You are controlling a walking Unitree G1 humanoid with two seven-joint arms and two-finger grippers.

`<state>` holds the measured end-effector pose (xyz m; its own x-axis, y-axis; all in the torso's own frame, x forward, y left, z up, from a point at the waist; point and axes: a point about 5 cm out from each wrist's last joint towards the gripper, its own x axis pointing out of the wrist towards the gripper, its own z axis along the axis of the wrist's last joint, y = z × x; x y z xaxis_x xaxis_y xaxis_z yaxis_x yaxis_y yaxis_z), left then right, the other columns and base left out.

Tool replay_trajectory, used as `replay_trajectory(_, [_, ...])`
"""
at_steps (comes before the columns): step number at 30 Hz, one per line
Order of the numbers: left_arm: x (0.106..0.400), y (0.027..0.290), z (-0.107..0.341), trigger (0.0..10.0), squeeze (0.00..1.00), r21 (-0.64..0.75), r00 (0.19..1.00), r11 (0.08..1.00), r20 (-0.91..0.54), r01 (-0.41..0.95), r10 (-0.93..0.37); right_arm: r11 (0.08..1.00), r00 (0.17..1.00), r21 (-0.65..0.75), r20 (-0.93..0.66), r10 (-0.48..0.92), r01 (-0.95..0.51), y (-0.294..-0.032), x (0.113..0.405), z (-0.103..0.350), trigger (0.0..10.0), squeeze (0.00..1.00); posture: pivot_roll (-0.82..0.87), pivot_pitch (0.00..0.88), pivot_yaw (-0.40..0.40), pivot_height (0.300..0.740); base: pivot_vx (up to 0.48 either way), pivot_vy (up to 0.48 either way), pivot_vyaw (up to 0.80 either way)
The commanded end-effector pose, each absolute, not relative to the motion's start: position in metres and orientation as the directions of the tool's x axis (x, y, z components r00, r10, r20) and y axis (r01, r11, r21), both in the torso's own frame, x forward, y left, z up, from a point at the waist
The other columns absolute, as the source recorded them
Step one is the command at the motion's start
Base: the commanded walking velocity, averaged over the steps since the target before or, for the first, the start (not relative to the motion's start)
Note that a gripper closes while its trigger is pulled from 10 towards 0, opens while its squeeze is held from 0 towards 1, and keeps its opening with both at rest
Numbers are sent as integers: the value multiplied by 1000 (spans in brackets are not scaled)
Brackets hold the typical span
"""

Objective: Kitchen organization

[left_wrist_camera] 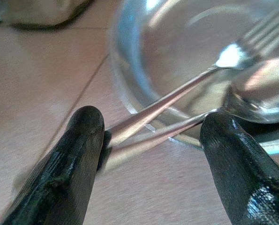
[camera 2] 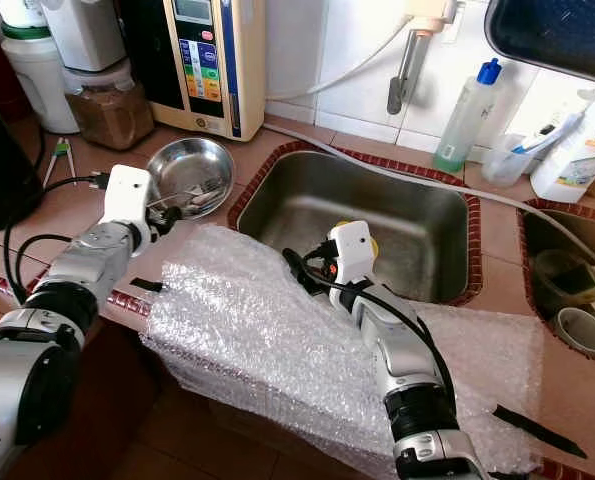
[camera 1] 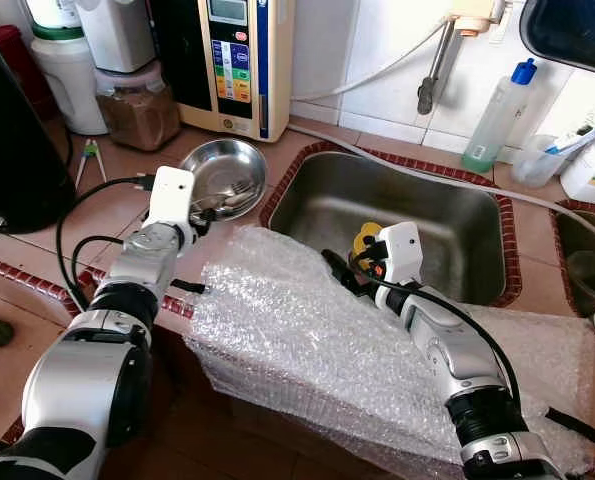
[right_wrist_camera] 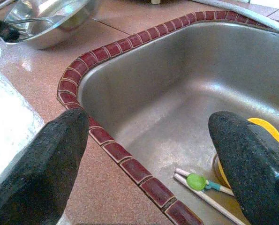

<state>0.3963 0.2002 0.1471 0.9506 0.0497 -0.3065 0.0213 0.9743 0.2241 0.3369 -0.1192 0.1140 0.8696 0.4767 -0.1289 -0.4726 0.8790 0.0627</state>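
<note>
The thing that matters here is how the cutlery lies relative to the left hand point(left_wrist_camera: 148, 140). A fork point(left_wrist_camera: 233, 54) and a spoon point(left_wrist_camera: 266, 91) are seen resting in the steel bowl point(camera 1: 224, 165), which sits on the surface just off the sink's point(camera 1: 397, 215) left rim, near the back-left part of the tiled surface. Both handles stick out over the bowl's near rim, so their long axes run pretty much straight back toward the left hand. In the left wrist view the handle ends are found right between the two black fingers point(left_wrist_camera: 78, 154), which are held apart and not yet clamped; one finger looks like it's touching or nearly touching a handle, hard to call. So the left arm is clearly the nearer one, and a straight pinch on the handles is probably all that's needed. The right hand point(right_wrist_camera: 148, 154) is held with fingers apart over the near-left edge of the sink, above a sheet of bubble wrap point(camera 1: 307, 340) draped over the front edge of the surface. A pair of chopsticks point(right_wrist_camera: 209, 194) is seen down in the basin.
</note>
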Motion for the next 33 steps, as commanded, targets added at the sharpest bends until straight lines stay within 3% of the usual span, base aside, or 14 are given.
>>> replay_trajectory(1, [393,210,142,8549,0,240,939,971,-332,-5,87,874,865,54,-126,485,-482,-118,340,117,10000,0,-75,7,-4,740,0,0,0])
replay_trajectory(33, [393,239,161,9020,0,339,948,939,-276,-61,161,874,865,41,-126,485,-484,-119,344,118,10000,0,-67,0,-10,740,0,0,0])
